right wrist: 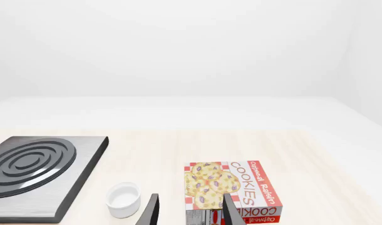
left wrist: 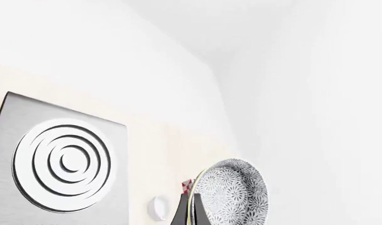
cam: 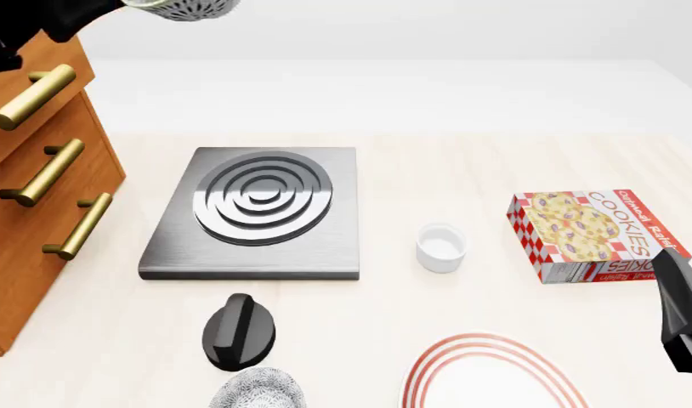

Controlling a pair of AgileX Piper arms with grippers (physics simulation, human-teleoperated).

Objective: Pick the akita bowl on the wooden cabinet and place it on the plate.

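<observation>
The akita bowl [cam: 194,8], white with a dark net pattern, hangs in the air to the right of the wooden cabinet [cam: 29,229] at the far left of the front view. My left gripper [left wrist: 191,216] is shut on the rim of the akita bowl [left wrist: 233,192], one finger inside and one outside. The plate [cam: 496,372], white with red rings, lies at the table's near edge, right of centre and partly cut off. At the right edge my right gripper [cam: 683,325] stands low. Its fingers [right wrist: 151,212] are open and hold nothing.
A grey stove slab [cam: 258,211] with rings lies mid-table. A small white cup [cam: 440,246] and a cookie box [cam: 596,234] sit to its right. A black knob-shaped object [cam: 240,331] and a second patterned bowl [cam: 257,393] sit near the front edge.
</observation>
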